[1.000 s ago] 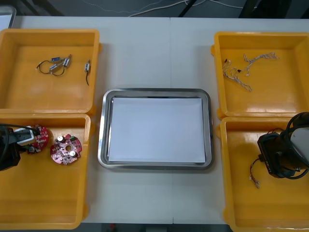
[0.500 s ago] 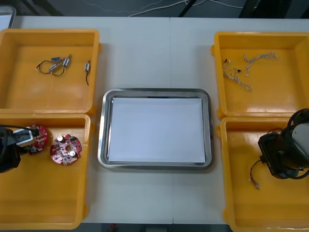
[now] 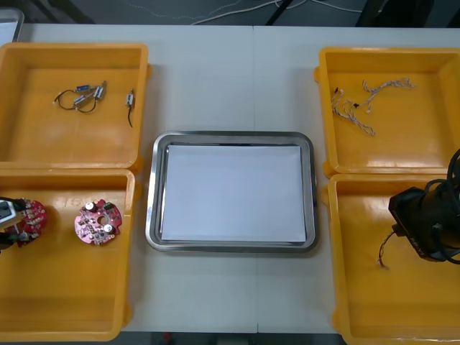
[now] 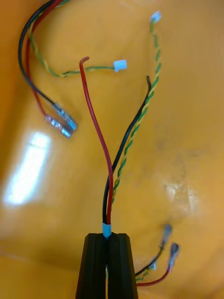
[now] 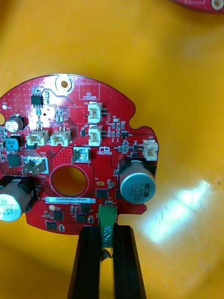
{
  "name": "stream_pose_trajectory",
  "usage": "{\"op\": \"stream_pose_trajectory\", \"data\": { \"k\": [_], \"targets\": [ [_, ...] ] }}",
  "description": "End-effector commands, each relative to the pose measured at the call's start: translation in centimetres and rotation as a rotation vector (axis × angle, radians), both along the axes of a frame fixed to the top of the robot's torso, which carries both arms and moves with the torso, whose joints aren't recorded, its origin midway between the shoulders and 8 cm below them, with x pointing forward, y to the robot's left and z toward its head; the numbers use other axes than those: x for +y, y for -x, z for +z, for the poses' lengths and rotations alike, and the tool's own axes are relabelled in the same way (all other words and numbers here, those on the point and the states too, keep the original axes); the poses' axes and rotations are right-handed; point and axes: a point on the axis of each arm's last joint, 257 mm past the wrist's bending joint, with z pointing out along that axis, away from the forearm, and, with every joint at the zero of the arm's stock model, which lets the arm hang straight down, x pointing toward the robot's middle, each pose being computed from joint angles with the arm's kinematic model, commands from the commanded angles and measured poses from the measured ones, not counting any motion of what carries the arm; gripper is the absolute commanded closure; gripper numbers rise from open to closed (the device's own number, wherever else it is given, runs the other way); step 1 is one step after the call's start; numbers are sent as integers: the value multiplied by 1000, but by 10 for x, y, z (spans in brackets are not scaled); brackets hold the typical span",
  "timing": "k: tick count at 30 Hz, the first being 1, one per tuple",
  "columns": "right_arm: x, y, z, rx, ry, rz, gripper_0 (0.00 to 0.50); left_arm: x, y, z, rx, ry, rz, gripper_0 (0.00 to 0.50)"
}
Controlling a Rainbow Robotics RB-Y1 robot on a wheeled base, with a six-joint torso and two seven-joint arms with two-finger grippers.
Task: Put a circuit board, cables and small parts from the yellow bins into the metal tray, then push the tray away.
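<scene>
My left gripper [image 5: 107, 233] is clamped on the edge of 1 round red circuit board [image 5: 74, 154], with the 2 fingers pinching a small green tab at its rim. In the front view this board [image 3: 29, 219] sits at the far left edge of the frame, over the lower-left yellow bin [image 3: 65, 287], beside my left gripper [image 3: 6, 215]. A second board [image 3: 98, 221] lies just to its right on the bin floor.

My right gripper [image 4: 107, 238] is closed on a cable bundle [image 4: 108, 205], gripping it at its blue band. In the front view my right gripper [image 3: 424, 223] is at the right edge, over the lower-right yellow bin [image 3: 388, 309].

The metal tray [image 3: 151, 194] in the centre, white inside, holds nothing yet. I judge the task barely begun: 2 picks are secured but neither is delivered. The small metal parts [image 3: 83, 97] in the upper-left bin and the twisted cables [image 3: 352, 111] in the upper-right bin are untouched, and the push comes last.
</scene>
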Motion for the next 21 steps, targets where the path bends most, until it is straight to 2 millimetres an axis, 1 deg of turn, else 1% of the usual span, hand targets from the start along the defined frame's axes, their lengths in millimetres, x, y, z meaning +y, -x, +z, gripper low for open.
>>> {"op": "stream_pose_trajectory", "data": {
  "k": [1,2,4,7,12,13,14,16,18,19,21],
  "targets": [
    [-17,5,41,-46,74,120,500,20,18,13,9,-54,-52,500],
    [-17,7,44,-47,86,144,500,22,19,15,10,-57,-50,500],
    [-18,4,55,-80,125,212,500,23,22,24,10,-66,-52,500],
    [-17,3,65,-110,180,300,500,26,28,32,20,-80,-57,500],
    [-17,3,73,-125,249,416,500,25,34,44,29,-92,-72,500],
    [-18,3,75,-125,277,464,500,23,36,49,33,-91,-79,500],
    [-18,3,75,-125,277,464,500,23,36,49,33,-91,-79,500],
    [-18,3,80,-133,328,550,500,19,37,60,30,-95,-92,500],
    [-17,3,82,-137,345,584,500,18,38,64,30,-103,-100,500],
    [-15,3,84,-142,372,636,500,16,38,70,29,-114,-114,500],
    [-14,3,87,-148,403,695,500,13,38,77,30,-124,-128,500]
  ]
}}
